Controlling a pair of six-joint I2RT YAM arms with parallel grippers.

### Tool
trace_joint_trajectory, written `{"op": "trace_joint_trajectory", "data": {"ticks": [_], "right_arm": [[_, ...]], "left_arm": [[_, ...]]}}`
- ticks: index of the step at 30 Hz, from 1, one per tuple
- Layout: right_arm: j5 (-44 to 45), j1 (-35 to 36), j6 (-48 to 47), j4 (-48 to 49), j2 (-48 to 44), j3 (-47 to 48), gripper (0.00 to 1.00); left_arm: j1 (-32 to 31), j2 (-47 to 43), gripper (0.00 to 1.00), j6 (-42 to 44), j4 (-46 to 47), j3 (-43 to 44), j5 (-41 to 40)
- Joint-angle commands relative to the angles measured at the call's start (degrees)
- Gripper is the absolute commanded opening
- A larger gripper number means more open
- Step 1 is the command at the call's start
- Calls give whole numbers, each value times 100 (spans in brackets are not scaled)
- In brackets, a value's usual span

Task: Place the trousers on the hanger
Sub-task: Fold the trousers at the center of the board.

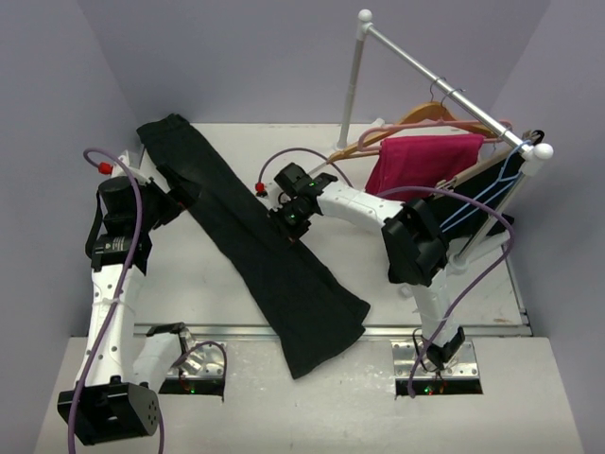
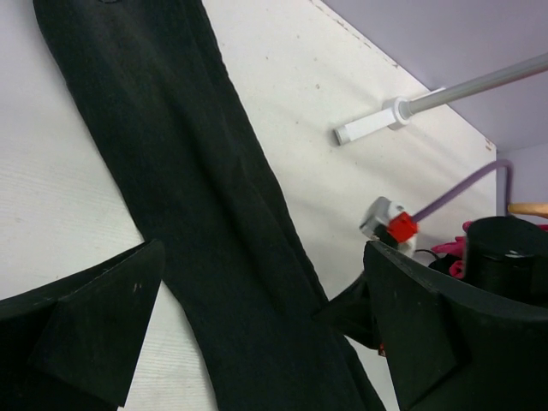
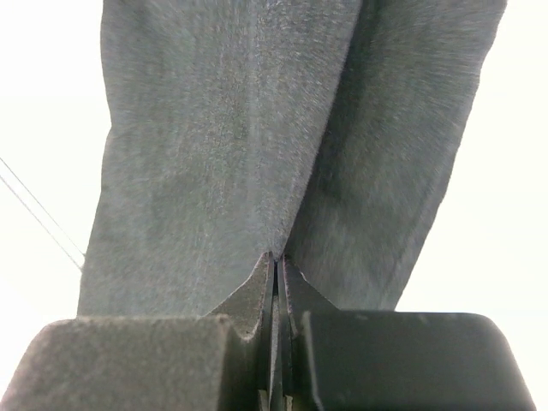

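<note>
The black trousers (image 1: 255, 251) lie flat in a long diagonal across the table, from the far left to the near edge. My right gripper (image 1: 291, 218) presses down on their middle. In the right wrist view it (image 3: 278, 257) is shut, pinching a ridge of the trousers (image 3: 223, 145). My left gripper (image 1: 180, 194) hovers at their upper left part, open. Its wide-apart fingers (image 2: 94, 325) straddle the trousers (image 2: 197, 188) without touching. The tan wooden hanger (image 1: 430, 113) hangs on the rail at the back right, apart from both grippers.
A metal rail (image 1: 444, 80) on white posts crosses the back right corner. A magenta garment (image 1: 425, 161), a black garment on a flat wooden hanger (image 1: 482, 180) and a blue wire hanger (image 1: 493, 194) hang there. The rail's foot (image 2: 368, 128) lies behind the right gripper.
</note>
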Motion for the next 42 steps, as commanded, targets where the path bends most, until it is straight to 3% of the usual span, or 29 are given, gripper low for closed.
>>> {"op": "trace_joint_trajectory", "data": {"ticks": [1,9,16,19,21,22,23,24,29,30,36,39,42], "right_arm": [[522,-62,230,-4,-697,-23,0],[759,-429,366,-203,-815,-258,0],[688,-572,196,-181,-190,-179,1],[505,-572,235,-46,56,-154,42],[506,-565,299,100,-35,-236,47],[560,-558,317,108,-158,-256,62],[652,-548,331,89,-343,-266,90],[752,-527,354,89,-519,-299,99],[1589,100,519,763,-1844,-1380,99],[1595,105,521,769,-1851,-1386,99],[1196,627,965,1503,-2311,-2854,99],[1102,641,1021,1699,-2278,-3269,99],[1340,641,1147,1812,-2228,-3596,99]], "left_arm": [[-62,-69,100,97,288,-81,-211],[-62,-46,100,70,346,-125,-277],[-62,100,100,1,394,-121,-277],[-62,334,100,-45,350,-7,-335],[-62,556,100,-153,356,120,-413],[-62,663,100,-213,368,180,-433],[-62,761,100,-271,388,229,-438],[-62,869,100,-325,418,292,-428],[-184,1962,100,-928,734,1012,-613],[-185,1970,100,-931,737,1018,-615],[-394,4357,99,-1457,801,2884,-984],[-467,5683,98,-1410,-171,4348,-1278],[-692,6891,98,-1251,-1200,5931,-2080]]}}
